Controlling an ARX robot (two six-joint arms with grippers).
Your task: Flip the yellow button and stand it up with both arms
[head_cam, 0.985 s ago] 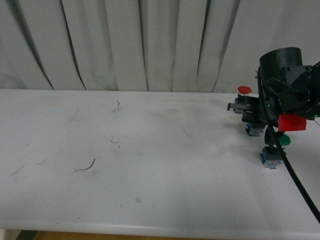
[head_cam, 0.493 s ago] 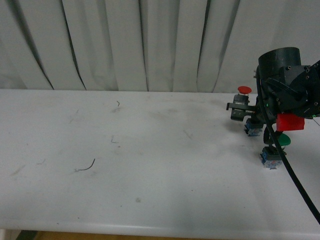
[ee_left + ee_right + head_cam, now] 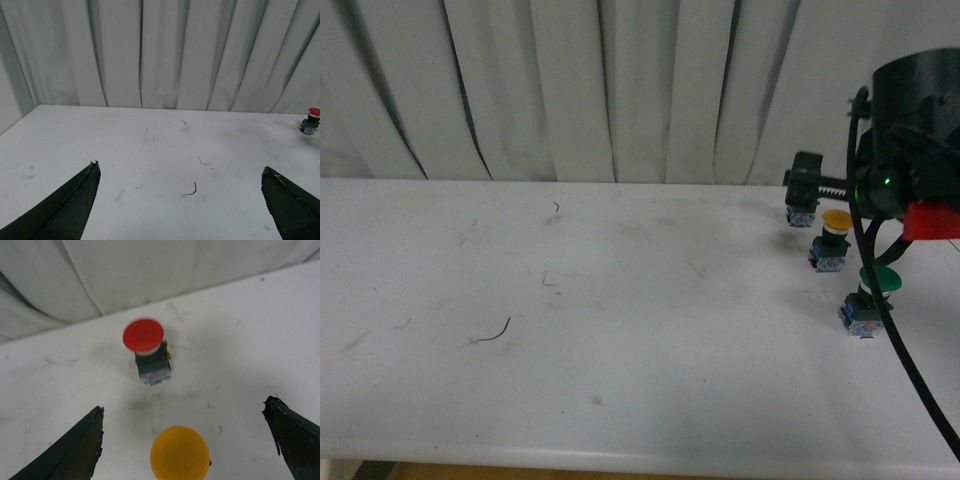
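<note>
The yellow button (image 3: 834, 240) stands upright on the white table (image 3: 620, 330) at the far right, orange cap up, on a dark base with blue parts. In the right wrist view its cap (image 3: 180, 453) lies between and just below the spread black fingers. My right gripper (image 3: 183, 407) is open, holds nothing and hovers above the button without touching it. In the front view the right gripper (image 3: 807, 185) hangs just behind and above the button. My left gripper (image 3: 180, 167) is open over bare table, far from the button, and does not show in the front view.
A green-capped switch (image 3: 873, 295) stands just in front of the yellow one. A red-capped switch (image 3: 145, 340) stands behind it near the curtain, also visible at the edge as the red-capped switch (image 3: 310, 120). A black cable (image 3: 910, 360) hangs from the right arm. A thin wire scrap (image 3: 495, 333) lies left of centre.
My right gripper has let go of the yellow button and risen up and back. The button, earlier hidden among the fingers, now stands uncovered with its cap up.
</note>
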